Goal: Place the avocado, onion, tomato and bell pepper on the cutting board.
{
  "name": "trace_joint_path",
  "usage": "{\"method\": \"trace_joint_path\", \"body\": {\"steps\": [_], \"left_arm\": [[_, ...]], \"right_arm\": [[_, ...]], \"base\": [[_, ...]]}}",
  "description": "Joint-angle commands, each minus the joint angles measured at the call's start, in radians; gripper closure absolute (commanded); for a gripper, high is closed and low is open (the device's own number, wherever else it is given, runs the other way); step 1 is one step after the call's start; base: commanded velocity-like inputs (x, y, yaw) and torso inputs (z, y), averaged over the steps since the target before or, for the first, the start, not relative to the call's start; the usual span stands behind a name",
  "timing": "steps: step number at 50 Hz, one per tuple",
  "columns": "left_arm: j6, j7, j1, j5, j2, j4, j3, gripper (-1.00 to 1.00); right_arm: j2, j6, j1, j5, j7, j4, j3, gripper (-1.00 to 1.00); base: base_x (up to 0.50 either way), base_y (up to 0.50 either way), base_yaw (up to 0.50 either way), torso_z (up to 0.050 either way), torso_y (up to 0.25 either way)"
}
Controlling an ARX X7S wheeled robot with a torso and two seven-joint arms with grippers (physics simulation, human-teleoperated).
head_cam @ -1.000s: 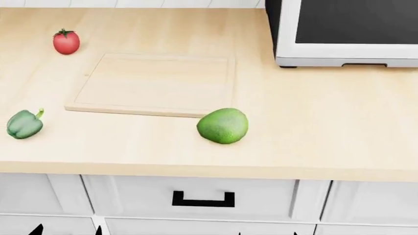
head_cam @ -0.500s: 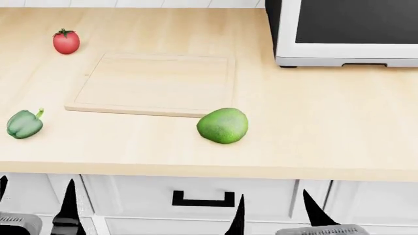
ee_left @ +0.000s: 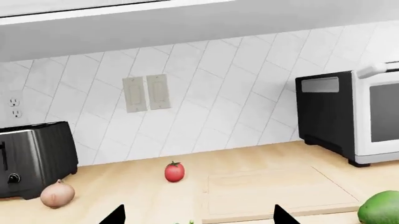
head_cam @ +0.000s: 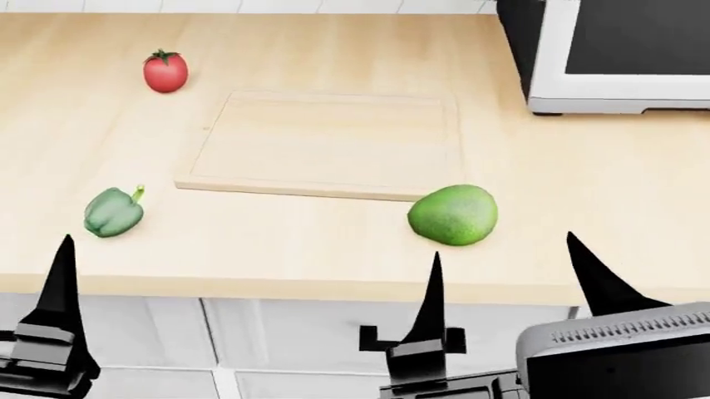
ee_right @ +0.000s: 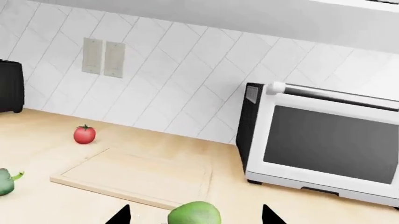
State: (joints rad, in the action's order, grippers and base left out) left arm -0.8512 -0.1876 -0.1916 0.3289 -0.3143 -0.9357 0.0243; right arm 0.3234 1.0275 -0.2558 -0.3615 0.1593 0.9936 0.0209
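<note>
Cutting board (head_cam: pixel 327 143) flat on the pale wood table (head_cam: pixel 577 208), nothing on it. Avocado (head_cam: pixel 453 215) on the table just off the board's near right corner. Tomato (head_cam: pixel 165 71) upright beyond the board's far left corner, apart from it. Bell pepper (head_cam: pixel 112 212) left of the board's near edge, stem pointing up and right. Onion (ee_left: pixel 57 194) only in the left wrist view, far left on the table, just beside a black toaster (ee_left: pixel 34 158). White toaster oven (head_cam: pixel 621 54) at far right. Left tool (head_cam: pixel 244 303) and right tool (head_cam: pixel 505 278) both low at the table's near edge, spread wide, gripping nothing.
</note>
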Motion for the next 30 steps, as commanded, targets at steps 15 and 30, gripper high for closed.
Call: {"method": "trace_joint_path", "body": {"steps": [15, 30], "left_arm": [[-0.097, -0.010, -0.086, 0.038, -0.001, -0.065, 0.044, -1.00], [-0.076, -0.023, -0.070, 0.046, -0.008, -0.062, 0.045, -1.00]], "right_arm": [[0.102, 0.208, -0.199, -0.410, 0.205, 0.042, 0.130, -1.00], [0.136, 0.181, -0.203, -0.448, 0.251, 0.036, 0.107, -1.00]], "base": [[0.06, 0.13, 0.00, 0.000, 0.000], [0.50, 0.00, 0.00, 0.000, 0.001]]}}
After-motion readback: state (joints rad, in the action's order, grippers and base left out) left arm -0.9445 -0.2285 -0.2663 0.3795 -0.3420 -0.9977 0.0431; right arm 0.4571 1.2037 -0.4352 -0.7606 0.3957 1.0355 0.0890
